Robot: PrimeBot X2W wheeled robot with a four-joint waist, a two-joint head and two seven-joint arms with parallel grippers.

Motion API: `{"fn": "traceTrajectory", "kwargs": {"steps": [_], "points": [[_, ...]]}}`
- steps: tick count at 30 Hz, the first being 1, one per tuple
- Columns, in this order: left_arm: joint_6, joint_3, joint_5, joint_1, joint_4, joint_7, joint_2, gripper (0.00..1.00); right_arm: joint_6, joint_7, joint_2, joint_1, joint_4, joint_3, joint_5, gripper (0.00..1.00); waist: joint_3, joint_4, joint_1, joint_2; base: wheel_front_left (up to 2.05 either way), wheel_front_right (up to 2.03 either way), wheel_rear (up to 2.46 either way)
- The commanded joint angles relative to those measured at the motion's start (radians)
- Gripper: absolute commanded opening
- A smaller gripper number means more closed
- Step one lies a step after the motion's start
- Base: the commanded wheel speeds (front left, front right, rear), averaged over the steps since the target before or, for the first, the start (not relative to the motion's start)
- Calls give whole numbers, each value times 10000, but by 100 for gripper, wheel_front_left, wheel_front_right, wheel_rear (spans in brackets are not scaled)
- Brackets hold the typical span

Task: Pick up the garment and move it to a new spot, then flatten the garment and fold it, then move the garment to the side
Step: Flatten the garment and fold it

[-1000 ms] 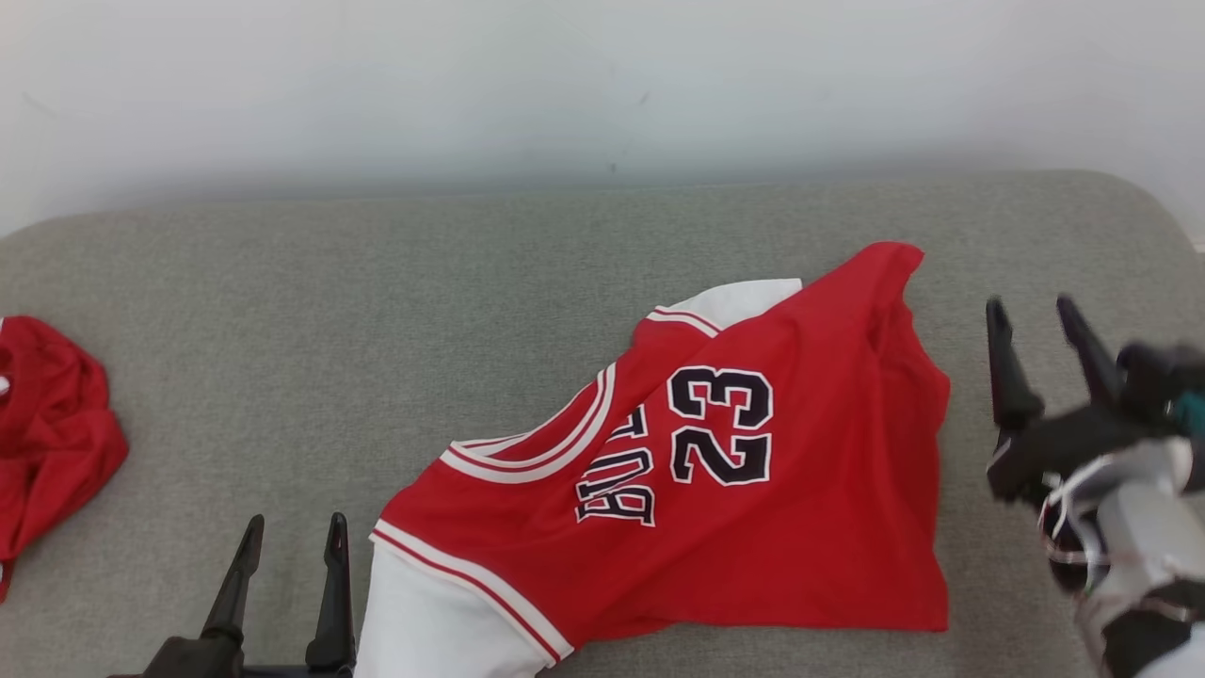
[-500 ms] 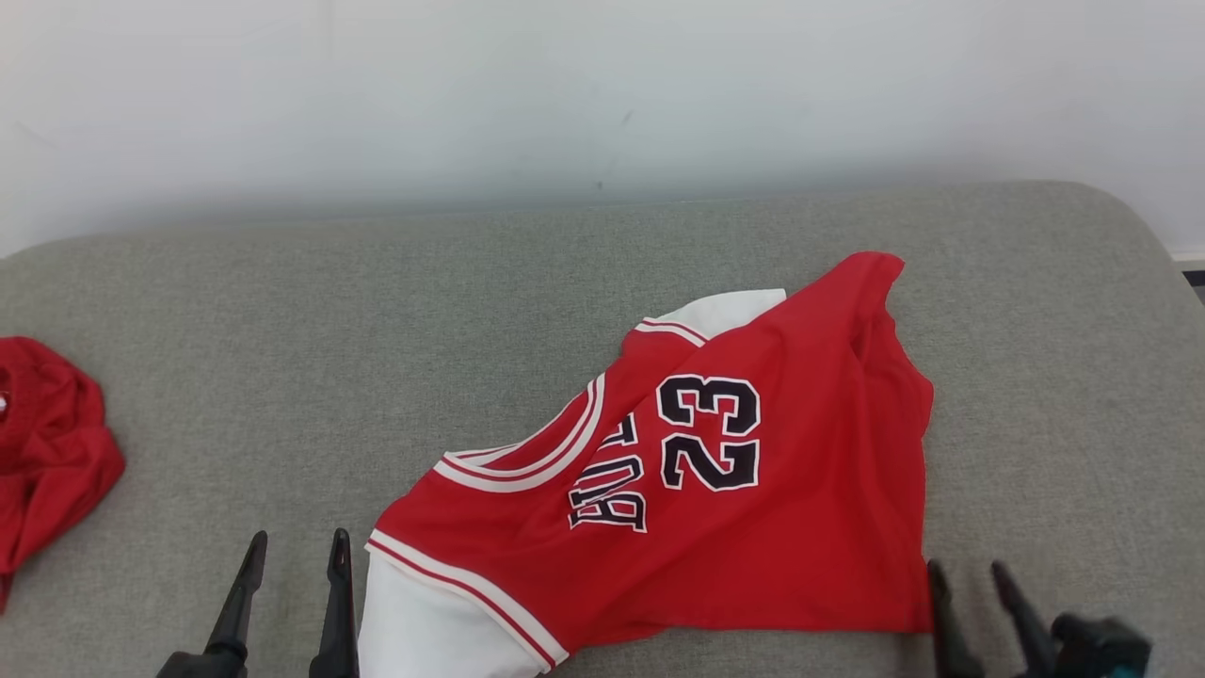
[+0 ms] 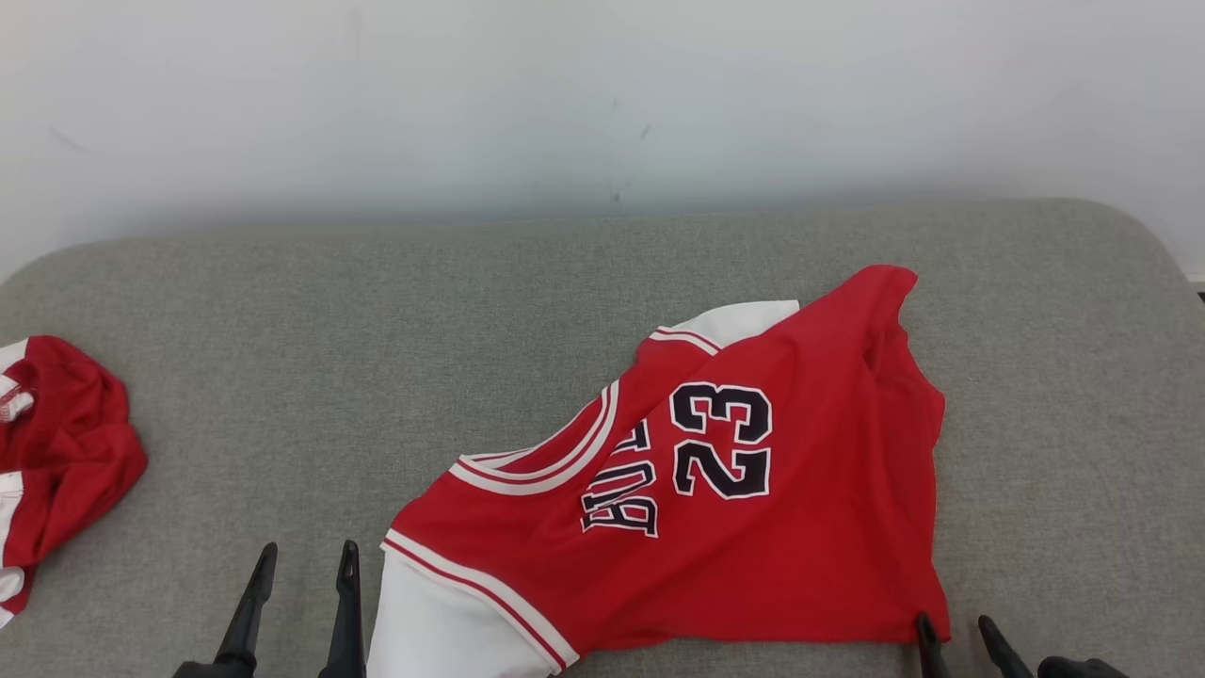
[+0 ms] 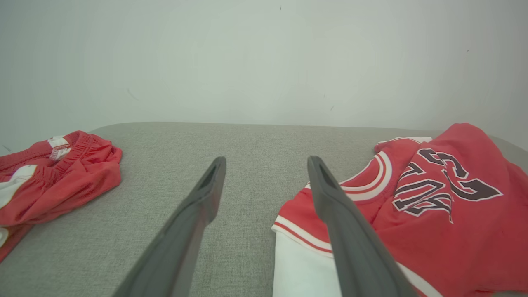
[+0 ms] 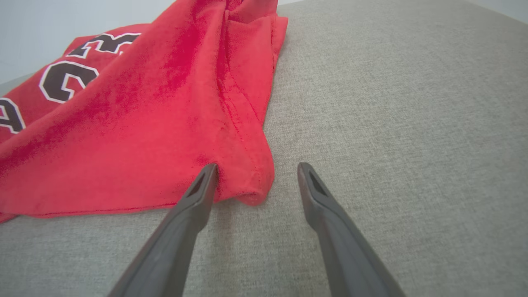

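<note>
Garment (image 3: 715, 490), a red jersey with "23" and white sleeves, lies in the lower middle-right of the head view on the grey cushion (image 3: 377, 311). It sits skewed: collar toward lower left, hem along the right, a bunched ridge running up the right side to a peak at upper right. Not flat, not folded.

Left gripper (image 3: 311, 546) is at bottom left of the head view, jaws wide, nothing between them. In the left wrist view, one finger overlaps the white sleeve; can't tell if it touches.

Right gripper (image 5: 258, 167) is at the bottom right corner of the head view, jaws wide, empty. In the right wrist view, the jersey's rolled hem corner sits between the fingertips, close against the left one.

Second red garment (image 3: 56, 443) is bunched at the far left edge, well apart, not in play.

Step, as I judge it: flattening, with both claws lined up on the near edge.

The next move calls for the right claw to pinch that hem corner and the left to take the sleeve or shoulder edge, then pull apart to spread the cloth. Watch the ridge at right; it likely needs its own tug.
</note>
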Motion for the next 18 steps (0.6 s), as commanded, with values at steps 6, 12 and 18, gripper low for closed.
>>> {"fn": "traceTrajectory", "kwargs": {"steps": [6, 12, 18], "points": [[10, 29, -63, 230, -55, -25, -56, 100, 15, -14, -22, -1, -352, -366, 258, 100, -137, 95, 1, 0, 0, 0, 0], [12, -448, -201, 483, 435, -25, -69, 100, 15, -14, 41, 224, -501, -812, 270, 100, -226, 71, 1, 0, 0, 0, 0], [12, -810, -477, 535, 1206, -25, -3, 100, 15, -12, 180, 172, -42, -1039, -117, 100, -266, 29, 1, 0, 0, 0, 0]]}}
